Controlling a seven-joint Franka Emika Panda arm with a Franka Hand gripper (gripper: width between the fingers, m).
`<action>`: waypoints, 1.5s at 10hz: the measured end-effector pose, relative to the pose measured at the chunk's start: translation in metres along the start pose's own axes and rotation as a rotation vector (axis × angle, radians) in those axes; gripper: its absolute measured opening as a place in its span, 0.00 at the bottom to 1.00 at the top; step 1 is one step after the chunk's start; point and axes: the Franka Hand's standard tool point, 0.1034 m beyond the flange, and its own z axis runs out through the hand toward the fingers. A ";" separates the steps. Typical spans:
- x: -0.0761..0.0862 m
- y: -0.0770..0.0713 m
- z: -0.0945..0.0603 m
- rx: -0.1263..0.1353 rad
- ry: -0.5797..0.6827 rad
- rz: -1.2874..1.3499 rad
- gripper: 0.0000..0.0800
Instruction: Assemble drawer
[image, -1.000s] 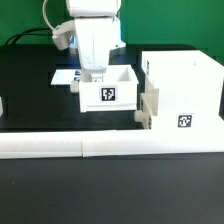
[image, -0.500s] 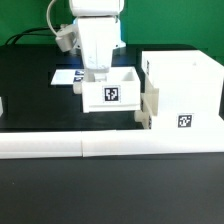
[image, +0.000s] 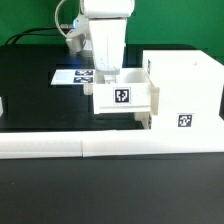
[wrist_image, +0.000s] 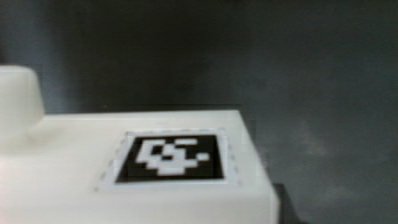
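Observation:
In the exterior view my gripper (image: 107, 76) reaches down into the small open white drawer box (image: 124, 98), which carries a black marker tag on its front. It is shut on the box's back wall. The box sits right against the left side of the large white drawer housing (image: 186, 88), which has its own tag. In the wrist view a white face of the drawer box with a tag (wrist_image: 173, 158) fills the lower part; my fingertips do not show clearly there.
The marker board (image: 72, 76) lies on the black table behind the drawer box. A long white rail (image: 100, 148) runs along the front edge. A small white part (image: 2, 105) shows at the exterior view's left edge.
My gripper and the small drawer box have moved together to the exterior view's right, up to the large housing. The marker board is now more uncovered.

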 end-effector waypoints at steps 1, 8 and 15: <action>0.000 -0.001 0.000 0.001 0.000 0.001 0.05; 0.002 -0.004 0.004 0.012 -0.007 -0.010 0.05; 0.003 -0.002 0.003 0.047 -0.011 -0.012 0.05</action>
